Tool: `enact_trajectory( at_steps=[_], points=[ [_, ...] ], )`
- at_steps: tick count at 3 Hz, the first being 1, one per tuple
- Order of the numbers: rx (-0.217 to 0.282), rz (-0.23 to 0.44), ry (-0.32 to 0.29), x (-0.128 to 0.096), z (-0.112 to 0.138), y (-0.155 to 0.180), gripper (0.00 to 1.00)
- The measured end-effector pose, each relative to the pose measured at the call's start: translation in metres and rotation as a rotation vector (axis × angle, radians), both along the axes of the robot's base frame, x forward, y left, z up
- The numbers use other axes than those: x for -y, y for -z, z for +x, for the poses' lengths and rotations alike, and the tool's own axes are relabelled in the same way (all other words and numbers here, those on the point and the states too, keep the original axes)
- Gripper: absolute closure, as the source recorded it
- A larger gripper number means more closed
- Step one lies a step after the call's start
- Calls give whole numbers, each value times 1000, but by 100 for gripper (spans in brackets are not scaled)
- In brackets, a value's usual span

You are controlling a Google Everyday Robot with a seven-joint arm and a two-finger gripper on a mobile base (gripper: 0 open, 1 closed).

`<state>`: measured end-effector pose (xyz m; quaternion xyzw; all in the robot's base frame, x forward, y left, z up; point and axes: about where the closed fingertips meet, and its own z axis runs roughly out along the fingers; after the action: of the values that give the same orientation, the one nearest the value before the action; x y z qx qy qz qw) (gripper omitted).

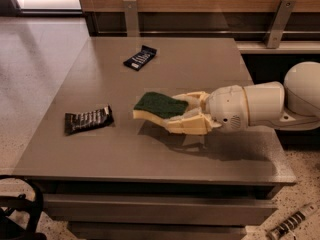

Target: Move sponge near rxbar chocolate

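While the table carries two bars, the arm reaches in from the right. The gripper is above mid-table, clamped on the sponge, which appears lifted clear of the surface.

Step in hand: transport. The rxbar lies near the left edge; the navy bar lies at the back.

Next move: travel left, lower, and release just beside the rxbar without touching it.

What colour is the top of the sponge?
The top of the sponge is dark green, camera view. The end effector holds it above the table.
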<state>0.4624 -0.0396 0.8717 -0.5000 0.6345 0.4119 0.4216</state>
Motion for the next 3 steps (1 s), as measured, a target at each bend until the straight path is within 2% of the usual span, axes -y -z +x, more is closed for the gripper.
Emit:
enact_trajectory(
  at_steps=[1,2,3],
  points=[
    [-71,-25,-52,-7,-7,21,100],
    [-97,-64,-62,-15,-3,38,100],
    [-97,-67,-66,-17,-4,38,87]
  ],
)
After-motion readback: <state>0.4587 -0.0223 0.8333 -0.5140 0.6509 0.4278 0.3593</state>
